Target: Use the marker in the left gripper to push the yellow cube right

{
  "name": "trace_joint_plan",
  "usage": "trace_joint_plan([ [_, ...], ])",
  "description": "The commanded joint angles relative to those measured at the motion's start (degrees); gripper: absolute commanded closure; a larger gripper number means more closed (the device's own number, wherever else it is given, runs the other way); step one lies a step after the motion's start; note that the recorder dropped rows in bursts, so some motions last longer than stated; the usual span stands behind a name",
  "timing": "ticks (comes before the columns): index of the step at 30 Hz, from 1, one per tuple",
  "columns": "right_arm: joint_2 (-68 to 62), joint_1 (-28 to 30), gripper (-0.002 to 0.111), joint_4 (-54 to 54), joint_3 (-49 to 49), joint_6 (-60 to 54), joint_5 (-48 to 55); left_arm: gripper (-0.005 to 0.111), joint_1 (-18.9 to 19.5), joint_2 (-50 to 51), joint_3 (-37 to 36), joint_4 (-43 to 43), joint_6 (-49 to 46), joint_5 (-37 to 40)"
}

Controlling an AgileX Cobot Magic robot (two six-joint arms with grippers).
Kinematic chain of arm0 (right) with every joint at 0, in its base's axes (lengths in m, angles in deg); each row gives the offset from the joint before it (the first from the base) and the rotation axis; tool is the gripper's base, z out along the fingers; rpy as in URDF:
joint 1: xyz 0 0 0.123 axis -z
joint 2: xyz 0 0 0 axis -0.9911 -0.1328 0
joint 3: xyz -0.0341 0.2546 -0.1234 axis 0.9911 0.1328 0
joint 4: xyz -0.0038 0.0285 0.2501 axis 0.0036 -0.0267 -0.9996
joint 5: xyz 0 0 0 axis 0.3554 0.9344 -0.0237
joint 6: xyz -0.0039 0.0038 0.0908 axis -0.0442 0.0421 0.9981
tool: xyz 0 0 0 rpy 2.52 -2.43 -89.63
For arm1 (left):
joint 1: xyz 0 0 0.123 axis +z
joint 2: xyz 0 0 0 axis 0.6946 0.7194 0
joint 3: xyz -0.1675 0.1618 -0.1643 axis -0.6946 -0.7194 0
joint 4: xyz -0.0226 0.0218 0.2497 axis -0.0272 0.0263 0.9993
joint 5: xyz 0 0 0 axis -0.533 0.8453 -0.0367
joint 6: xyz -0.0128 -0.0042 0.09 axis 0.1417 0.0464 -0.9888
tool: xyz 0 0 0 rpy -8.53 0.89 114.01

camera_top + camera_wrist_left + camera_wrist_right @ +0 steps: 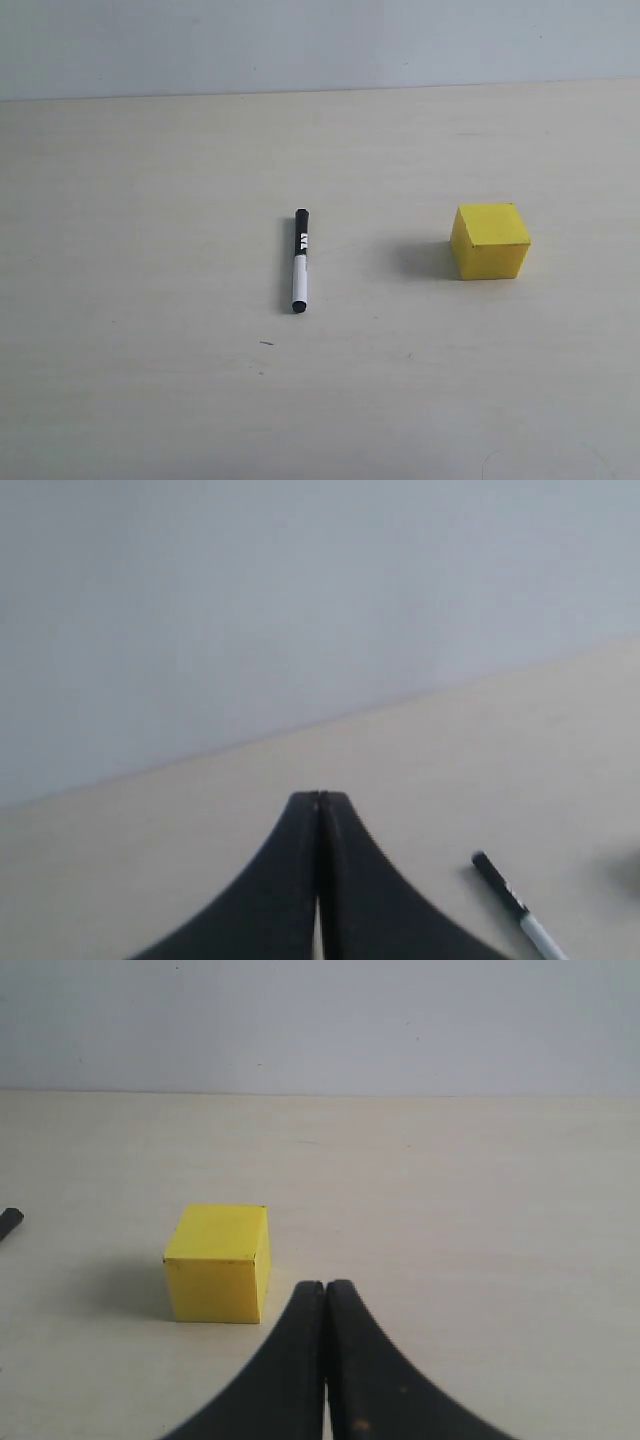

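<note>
We count one marker (300, 261), one cube (489, 241) and two grippers, over one pale table (150, 330) backed by one grey-white wall (300, 40). Neither gripper shows in the exterior view; each appears only to its own wrist camera.

The cube is yellow and sits flat on the table, with a soft shadow on the side facing the marker. The marker lies flat on the table well apart from the cube, to the cube's left in the exterior view, with bare table between them. It lies crosswise to the line joining it to the cube. Its black half, which carries a small white mark, points toward the wall, and its white barrel points away.

The left gripper (319, 798) has its two black fingers pressed together tip to tip and grips nothing. In its wrist view we see the marker's black half and part of the white barrel lying on the table beyond the fingertips and off to one side, clear of them.

The right gripper (325, 1285) is likewise pressed together and grips nothing. The cube rests well ahead of and below its fingertips, off to one side, not touching them. Past the cube, at that view's edge, a black tip of the marker shows.
</note>
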State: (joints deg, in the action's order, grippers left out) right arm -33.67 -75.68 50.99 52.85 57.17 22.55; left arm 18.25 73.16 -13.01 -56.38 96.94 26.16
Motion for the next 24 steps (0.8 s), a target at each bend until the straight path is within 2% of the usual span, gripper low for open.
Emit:
trace_joint_plan([
  [1,0.21,0.34,0.108,0.02,0.24,-0.06,-0.68,0.107,4.27,-12.80,-2.49,-0.16,0.00,-0.17],
  [6,0.21,0.34,0.108,0.02,0.24,-0.06,-0.68,0.107,8.12,-23.86,-2.85,0.12,-0.11,-0.06],
  [10,0.21,0.34,0.108,0.02,0.24,-0.06,-0.68,0.107,9.22,-29.87,-2.85,1.58,-0.20,-0.06],
  [24,0.21,0.34,0.108,0.02,0.24,-0.06,-0.43,0.107,9.22,-30.17,-2.85,3.23,-0.07,2.49],
])
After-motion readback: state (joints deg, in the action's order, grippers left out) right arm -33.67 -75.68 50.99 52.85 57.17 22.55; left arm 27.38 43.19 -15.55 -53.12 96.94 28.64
